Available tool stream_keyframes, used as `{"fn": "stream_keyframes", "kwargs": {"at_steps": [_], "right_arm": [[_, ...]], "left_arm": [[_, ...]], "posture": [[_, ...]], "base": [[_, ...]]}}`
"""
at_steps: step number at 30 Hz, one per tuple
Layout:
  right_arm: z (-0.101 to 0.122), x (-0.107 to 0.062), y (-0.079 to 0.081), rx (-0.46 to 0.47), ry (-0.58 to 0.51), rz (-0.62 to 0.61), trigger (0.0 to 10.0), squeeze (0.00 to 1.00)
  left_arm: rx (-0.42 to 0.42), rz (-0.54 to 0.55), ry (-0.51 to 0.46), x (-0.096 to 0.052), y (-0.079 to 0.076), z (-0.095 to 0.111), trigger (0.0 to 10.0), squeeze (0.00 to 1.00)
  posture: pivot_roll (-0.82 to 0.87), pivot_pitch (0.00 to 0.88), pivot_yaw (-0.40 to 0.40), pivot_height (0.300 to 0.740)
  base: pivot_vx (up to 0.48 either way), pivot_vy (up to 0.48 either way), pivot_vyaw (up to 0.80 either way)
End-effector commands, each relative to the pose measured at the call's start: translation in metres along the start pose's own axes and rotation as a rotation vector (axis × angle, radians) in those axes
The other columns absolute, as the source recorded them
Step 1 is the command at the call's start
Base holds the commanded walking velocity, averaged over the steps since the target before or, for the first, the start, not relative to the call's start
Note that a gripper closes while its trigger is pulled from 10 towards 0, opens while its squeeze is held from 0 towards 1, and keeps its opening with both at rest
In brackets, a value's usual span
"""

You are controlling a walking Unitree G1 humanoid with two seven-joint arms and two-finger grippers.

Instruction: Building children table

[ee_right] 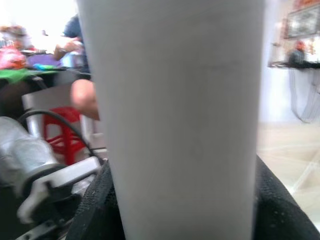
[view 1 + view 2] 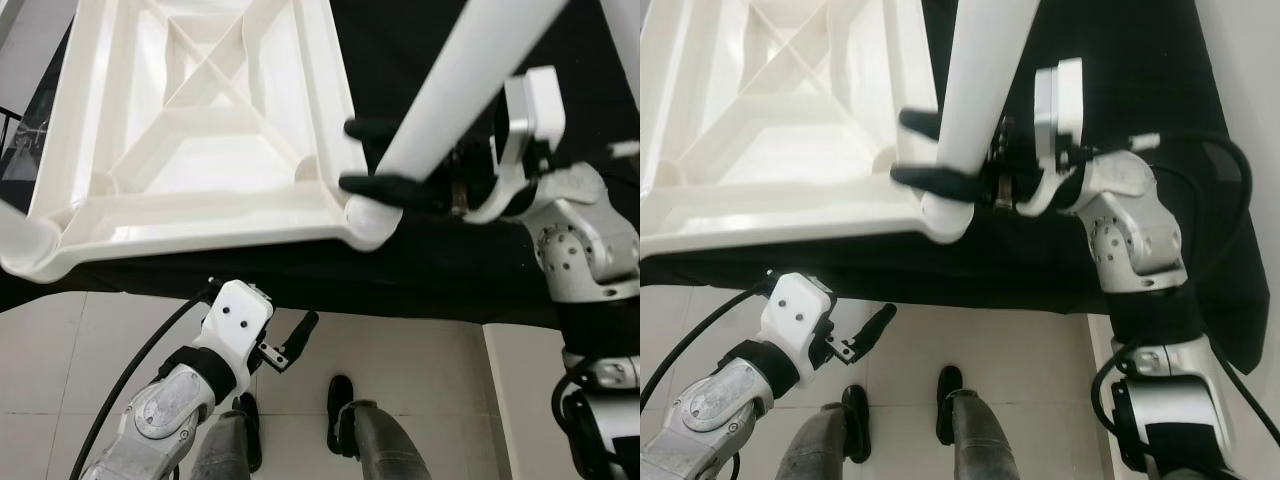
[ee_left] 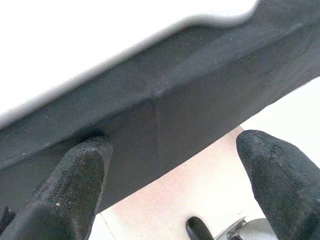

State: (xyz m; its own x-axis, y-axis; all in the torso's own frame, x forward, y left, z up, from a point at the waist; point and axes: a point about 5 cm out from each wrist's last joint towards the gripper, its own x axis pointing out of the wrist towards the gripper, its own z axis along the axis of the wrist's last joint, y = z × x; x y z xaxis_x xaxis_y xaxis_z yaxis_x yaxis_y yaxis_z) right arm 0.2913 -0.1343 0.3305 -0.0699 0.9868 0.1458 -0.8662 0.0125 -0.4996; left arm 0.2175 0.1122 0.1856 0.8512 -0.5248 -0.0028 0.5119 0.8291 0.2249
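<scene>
A white plastic table top [image 2: 200, 215] lies upside down on a black cloth, its ribbed underside facing up. A white table leg [image 2: 460, 80] slants up from the near right corner socket [image 2: 370, 215], with its lower end seated there. My right gripper [image 2: 385, 157] is shut on this leg just above the socket, and the right wrist view shows the leg [image 1: 175, 120] between both black fingers. My left gripper [image 2: 290, 345] hangs open below the cloth's front edge, holding nothing. Its fingers [image 3: 70, 190] stand well apart. Another white leg end [image 2: 20, 235] shows at the near left corner.
The black cloth [image 2: 450, 270] drapes over the front edge of the support. Below it are pale floor tiles [image 2: 60, 350] and my own feet [image 2: 340, 400]. A white panel [image 2: 520, 400] stands at the right. A person and a red stool [image 1: 55, 135] are in the background.
</scene>
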Motion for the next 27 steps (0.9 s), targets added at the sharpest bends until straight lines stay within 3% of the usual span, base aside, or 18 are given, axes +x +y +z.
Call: {"fn": "stream_keyframes", "kwargs": {"at_steps": [1, 3, 4, 9, 14, 18, 19, 24, 27], "right_arm": [[-0.016, 0.008, 0.011, 0.002, 0.091, 0.109, 10.0, 0.00], [-0.030, 0.007, 0.006, -0.073, 0.261, 0.107, 10.0, 0.00], [-0.034, 0.009, -0.003, -0.097, 0.307, 0.044, 10.0, 0.00], [-0.036, 0.017, -0.017, -0.122, 0.348, -0.073, 10.0, 0.00], [-0.031, 0.019, -0.008, -0.092, 0.306, 0.049, 10.0, 0.00], [-0.030, 0.017, -0.011, -0.064, 0.304, 0.086, 10.0, 0.00], [-0.026, 0.020, -0.021, -0.036, 0.274, 0.069, 10.0, 0.00], [-0.019, 0.024, -0.032, 0.010, 0.205, 0.016, 10.0, 0.00], [-0.012, 0.027, -0.048, 0.054, 0.137, -0.087, 10.0, 0.00]], "left_arm": [[-0.003, -0.003, 0.017, -0.001, -0.002, -0.004, 10.0, 0.00], [-0.001, -0.004, 0.017, -0.001, -0.002, -0.005, 10.0, 0.00], [-0.001, -0.004, 0.016, -0.001, -0.002, -0.004, 10.0, 0.00], [-0.001, -0.002, 0.011, 0.000, -0.002, -0.004, 10.0, 0.00], [-0.002, -0.003, 0.009, 0.001, -0.003, -0.004, 10.0, 0.00], [0.000, -0.003, 0.008, 0.001, -0.002, -0.004, 10.0, 0.00], [0.000, -0.001, 0.006, 0.001, -0.001, -0.004, 10.0, 0.00], [-0.001, 0.001, 0.003, 0.002, -0.002, -0.004, 10.0, 0.00], [-0.002, 0.003, 0.001, 0.002, -0.003, -0.004, 10.0, 0.00]], "posture": [[0.10, 0.435, -0.029, 0.740], [0.10, 0.434, -0.028, 0.740], [0.10, 0.434, -0.028, 0.740], [0.10, 0.435, -0.035, 0.740], [0.09, 0.434, -0.034, 0.740], [0.09, 0.434, -0.036, 0.740], [0.09, 0.432, -0.038, 0.740], [0.09, 0.431, -0.046, 0.740], [0.09, 0.431, -0.050, 0.740]], "base": [[0.000, 0.000, 0.00], [0.000, 0.000, 0.00], [0.000, 0.000, 0.00], [0.000, 0.000, 0.00], [0.000, 0.000, 0.00], [0.000, 0.000, 0.00], [0.000, 0.000, 0.00], [0.000, 0.000, 0.00], [0.000, 0.000, 0.00]]}}
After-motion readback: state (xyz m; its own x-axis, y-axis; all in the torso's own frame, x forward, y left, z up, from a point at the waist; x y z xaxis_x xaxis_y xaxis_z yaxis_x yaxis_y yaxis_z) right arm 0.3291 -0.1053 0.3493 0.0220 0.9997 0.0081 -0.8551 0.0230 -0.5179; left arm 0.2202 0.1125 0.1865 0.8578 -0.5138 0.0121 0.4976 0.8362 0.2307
